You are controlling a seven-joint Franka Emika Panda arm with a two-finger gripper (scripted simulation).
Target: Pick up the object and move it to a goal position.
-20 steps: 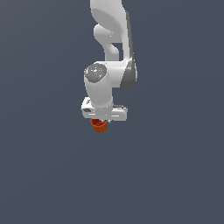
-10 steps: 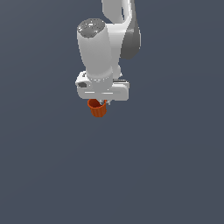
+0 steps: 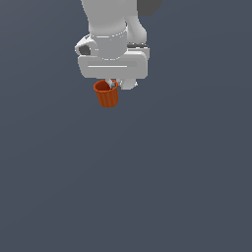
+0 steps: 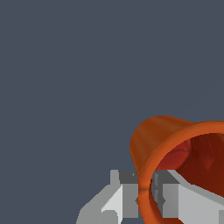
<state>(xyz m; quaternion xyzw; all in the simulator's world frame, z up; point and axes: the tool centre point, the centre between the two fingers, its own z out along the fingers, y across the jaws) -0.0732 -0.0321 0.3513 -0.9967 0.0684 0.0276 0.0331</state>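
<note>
Plain slate-grey ground fills both views. Just beneath the gripper [image 3: 114, 84], the orange cup [image 3: 107, 94] is held by its rim, one finger [image 4: 173, 192] inside. It is judged light, stiff and thin-walled, so a rim pinch suits. Since half a second ago, both have been raised.

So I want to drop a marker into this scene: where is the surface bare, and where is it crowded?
The grey surface is bare below the orange cup and on both the exterior view's left and right of it. Only the upper middle is crowded, where the end effector holds the cup's rim under the white arm.
</note>
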